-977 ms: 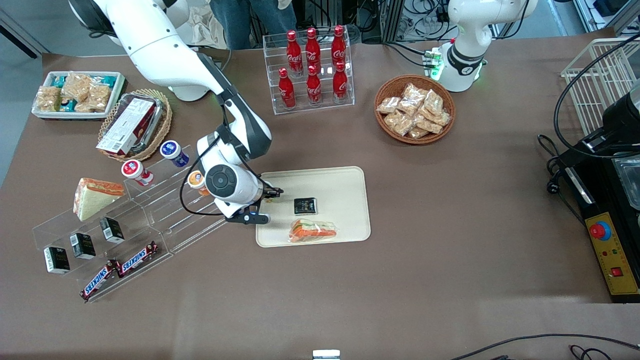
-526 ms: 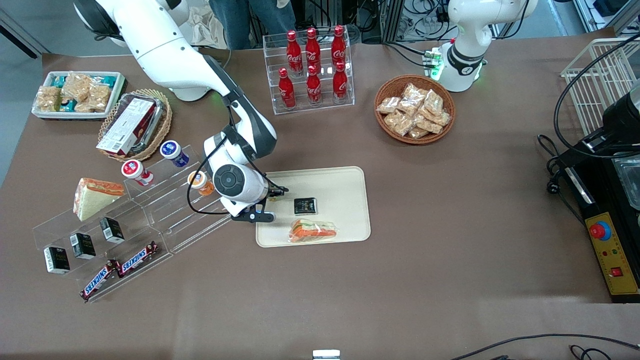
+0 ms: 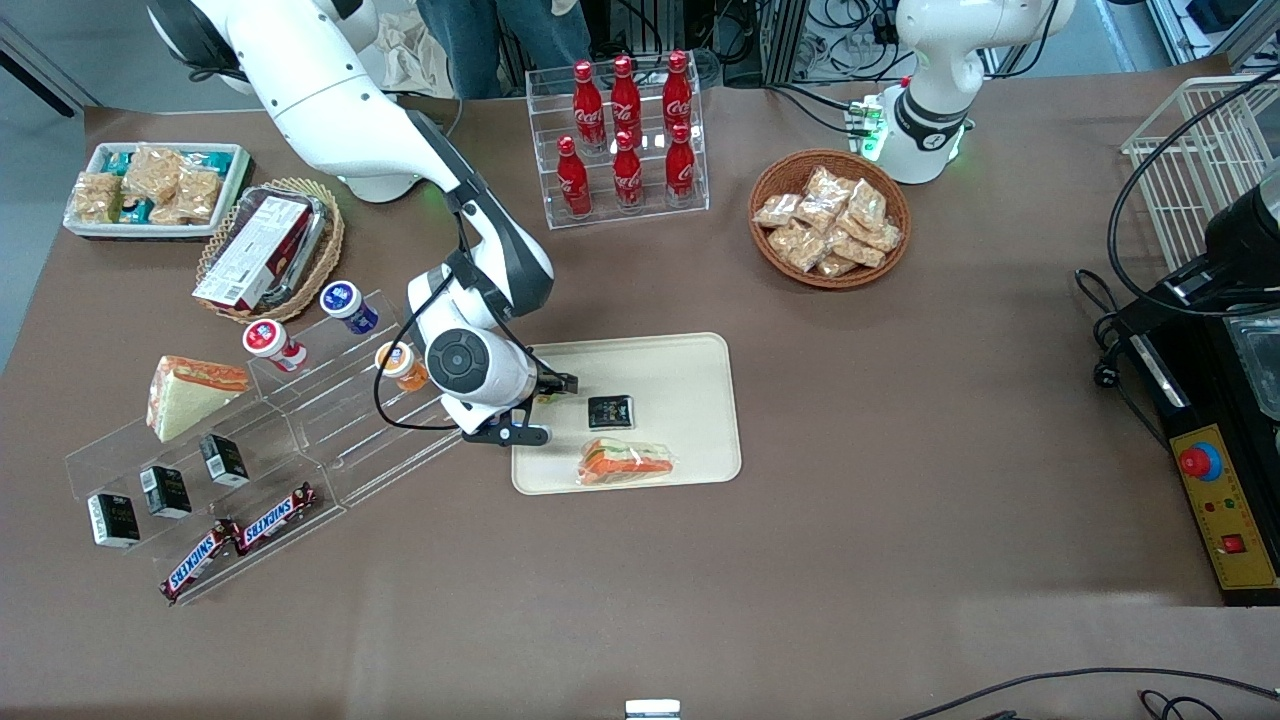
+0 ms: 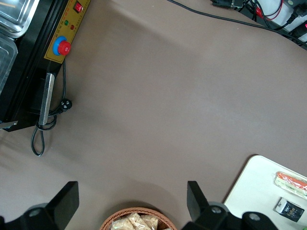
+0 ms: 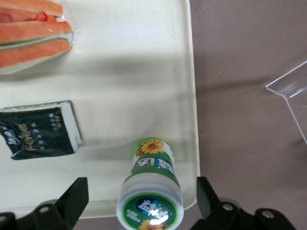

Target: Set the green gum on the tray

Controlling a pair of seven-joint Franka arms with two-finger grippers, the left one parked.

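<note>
Standing on the tray near a dark packet, the green gum seems clear of the spread end effector.

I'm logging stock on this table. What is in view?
green gum: 1, green-yellow, standing on tray near its rim
tray: 1, cream, mid-table
packet: 1, black, on tray
sandwiches: 2, orange-white, one on tray, one on clear steps
clear steps: 1, working arm's end
other gums: 3, red, blue, orange, on steps
cola bottles: 6, red, in rack
snack packets: many, tan, in round basket and white tub
Snickers: 2, brown-red, steps
cartons: 3, black, steps
box: 1, white-red, in oval basket
control box: 1, black-yellow, parked arm's end
gripper: 1, open, astride the gum
</note>
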